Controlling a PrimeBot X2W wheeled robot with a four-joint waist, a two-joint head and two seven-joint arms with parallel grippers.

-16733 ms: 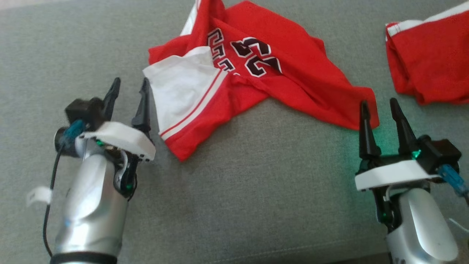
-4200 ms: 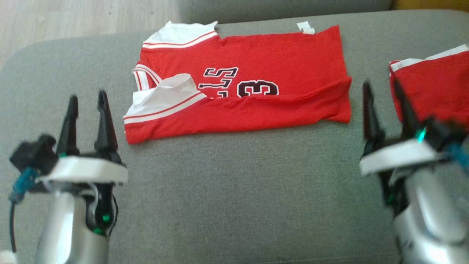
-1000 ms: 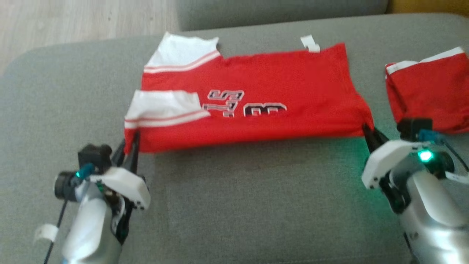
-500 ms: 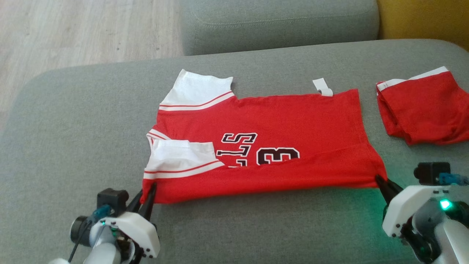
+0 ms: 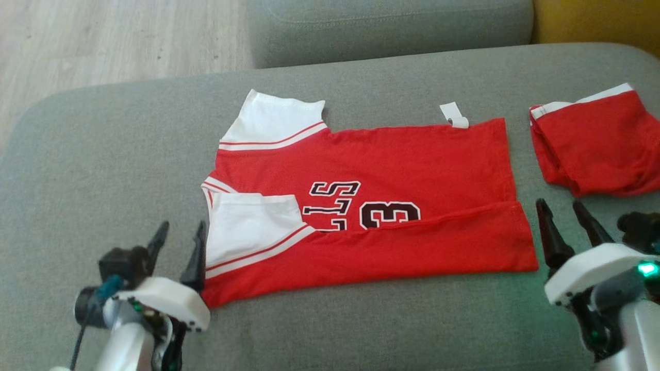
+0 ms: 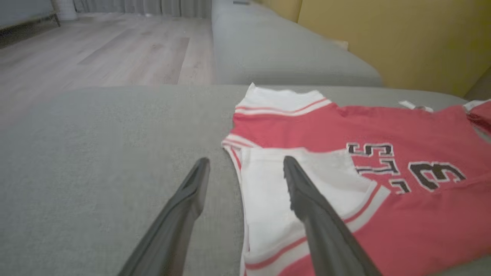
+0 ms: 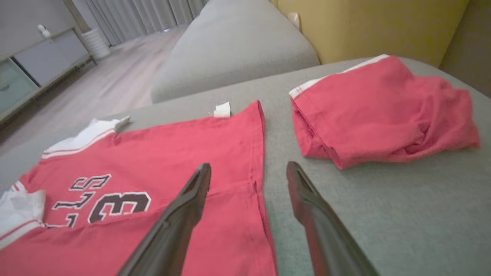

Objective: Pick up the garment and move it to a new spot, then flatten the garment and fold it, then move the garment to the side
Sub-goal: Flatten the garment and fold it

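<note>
The red jersey (image 5: 371, 206) lies spread out on the grey sofa seat (image 5: 103, 154), collar end towards the robot's left and hem towards its right. Its near long edge is folded up over the front, and the fold covers the lower part of the black number and letters (image 5: 361, 206). One white sleeve (image 5: 273, 123) lies flat at the jersey's far left corner. The other white sleeve (image 5: 252, 226) lies on top of the red cloth at its near left. A small white tag (image 5: 454, 114) sticks out from the jersey's far edge, close to the hem.

The left gripper (image 5: 182, 229) sits at the jersey's near left corner, fingers spread with nothing between them. In the left wrist view one finger is over the white sleeve and the other over bare seat. Whether it touches the cloth cannot be told.

The right gripper (image 5: 558, 203) sits just beside the jersey's near right corner, fingers likewise spread and empty.

To the jersey's right, apart from it, lies a bunched red garment (image 5: 593, 144) with a white band.
</note>
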